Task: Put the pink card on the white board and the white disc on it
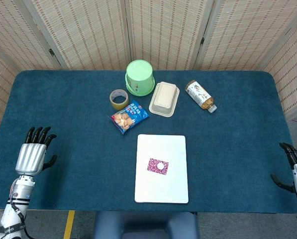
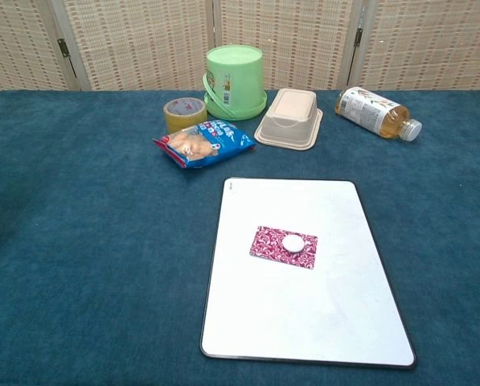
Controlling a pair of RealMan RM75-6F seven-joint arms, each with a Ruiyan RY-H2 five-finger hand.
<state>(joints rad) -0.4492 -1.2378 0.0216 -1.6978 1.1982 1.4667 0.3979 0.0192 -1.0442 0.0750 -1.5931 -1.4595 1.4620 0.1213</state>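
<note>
The white board point(image 1: 162, 184) point(image 2: 320, 322) lies flat near the table's front edge. The pink patterned card point(image 1: 154, 167) point(image 2: 265, 244) rests in the board's middle, and the small white disc point(image 1: 159, 165) point(image 2: 293, 243) sits on the card. My left hand point(image 1: 33, 153) is over the table's front left corner, far from the board, with fingers spread and nothing in it. At the right edge of the head view my right hand point(image 1: 295, 169) shows with fingers apart, holding nothing. Neither hand appears in the chest view.
Behind the board are a blue snack bag point(image 1: 129, 117) point(image 2: 203, 141), a tape roll point(image 1: 119, 99) point(image 2: 183, 112), an upturned green bucket point(image 1: 140, 77) point(image 2: 235, 80), a beige lidded box point(image 1: 164, 98) point(image 2: 290, 117) and a bottle point(image 1: 200, 95) point(image 2: 376, 112) lying on its side.
</note>
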